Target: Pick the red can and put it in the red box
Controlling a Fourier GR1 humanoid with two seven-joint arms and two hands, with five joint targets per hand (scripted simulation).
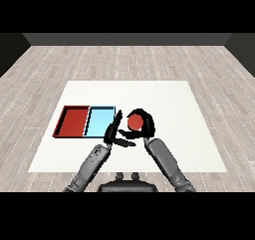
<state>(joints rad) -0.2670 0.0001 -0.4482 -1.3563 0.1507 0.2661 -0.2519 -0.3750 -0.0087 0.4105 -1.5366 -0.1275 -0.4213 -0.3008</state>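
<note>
The red can (134,122) is upright, its round top facing me, just right of the trays. My right hand (148,124) curls round it, fingers arching over its far side and thumb reaching under its near side. My left hand (112,132) is beside the can on the left, fingers straight and pointing up over the near right corner of the light blue tray (99,122). The red tray (72,121) lies to the left of the blue one, with nothing in it.
The two trays sit side by side at the left-middle of the white table (169,99). Wooden floor surrounds the table.
</note>
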